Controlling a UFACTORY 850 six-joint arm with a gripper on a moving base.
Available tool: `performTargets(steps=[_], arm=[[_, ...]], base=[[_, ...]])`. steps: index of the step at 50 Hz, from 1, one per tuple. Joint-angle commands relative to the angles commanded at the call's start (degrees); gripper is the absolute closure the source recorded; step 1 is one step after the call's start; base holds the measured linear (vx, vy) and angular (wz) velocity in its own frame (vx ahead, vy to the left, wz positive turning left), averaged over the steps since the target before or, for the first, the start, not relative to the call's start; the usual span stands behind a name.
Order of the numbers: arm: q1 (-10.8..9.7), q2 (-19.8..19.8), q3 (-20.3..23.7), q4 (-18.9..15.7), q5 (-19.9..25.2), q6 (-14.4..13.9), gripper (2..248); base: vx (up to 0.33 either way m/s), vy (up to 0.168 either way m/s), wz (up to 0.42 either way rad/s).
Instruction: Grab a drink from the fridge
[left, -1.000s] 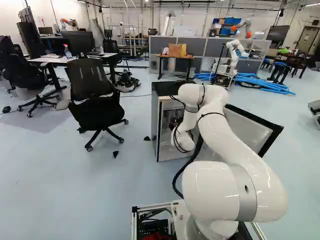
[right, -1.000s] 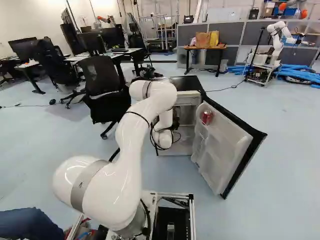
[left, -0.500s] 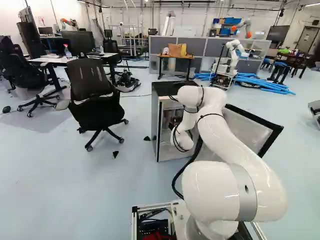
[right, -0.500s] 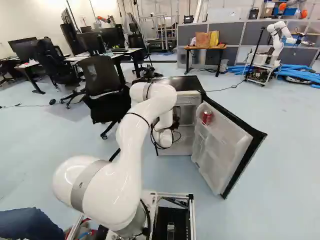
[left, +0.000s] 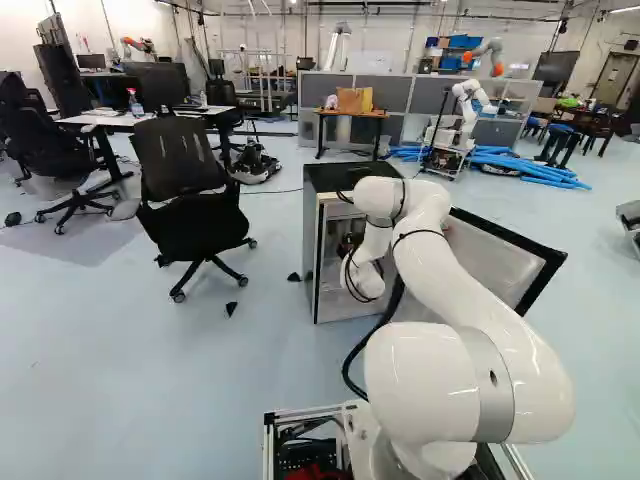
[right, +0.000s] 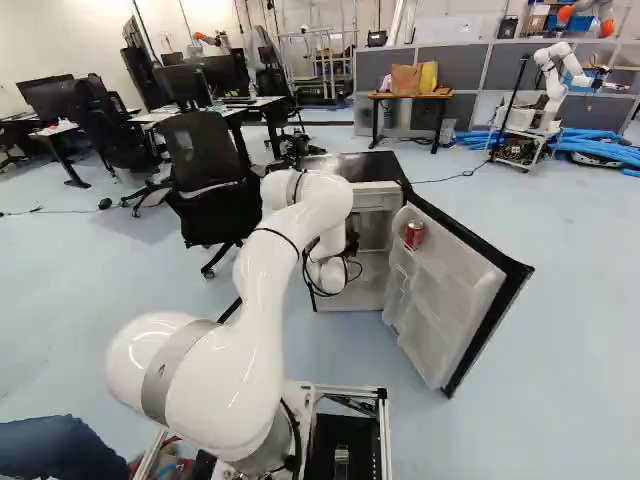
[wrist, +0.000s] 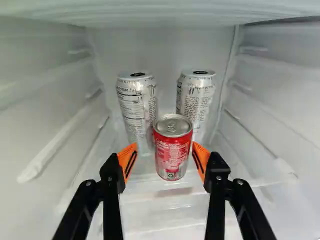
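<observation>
Arm (left: 465, 285) sits slightly lower than before; jaws stand wide, red can (wrist: 172, 150) between them at 12 o'clock.

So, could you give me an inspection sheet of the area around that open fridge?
Surface: translucent fridge shelf, bearing three cans.
Job's things: short red-and-silver can in front, two tall silver cans behind; another red can in the open white-lined door.
Clutter: small black pieces on the floor, near a black mesh chair.
Gripper: black two-fingered tool with orange pads, open, fingers either side of the short can, not gripping.
Cables: thick black cable looping beside the white arm; thin one on the floor beyond the fridge.
Surroundings: blue tubes, another white robot arm.
</observation>
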Motion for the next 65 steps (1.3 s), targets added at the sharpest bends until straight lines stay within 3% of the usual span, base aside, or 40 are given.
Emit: performTargets(steps=[31, 32, 36, 37, 41, 42, 65], arm=[[-0.28, -1.37, -2.58, 0.00, 0.00, 0.00, 84], [-0.28, -1.37, -2.58, 0.00, 0.00, 0.00, 107], [-0.28, -1.37, -2.58, 0.00, 0.00, 0.00, 107], [-0.28, -1.37, -2.58, 0.00, 0.00, 0.00, 145], [-0.28, -1.37, -2.58, 0.00, 0.00, 0.00, 145], [-0.28, -1.37, -2.58, 0.00, 0.00, 0.00, 155], [-0.28, -1.37, -2.57, 0.00, 0.00, 0.00, 155]], base=[[0.000, 0.000, 0.000], [0.000, 0.000, 0.000], [0.000, 0.000, 0.000], [0.000, 0.000, 0.000], [0.000, 0.000, 0.000], [0.000, 0.000, 0.000], [0.000, 0.000, 0.000]])
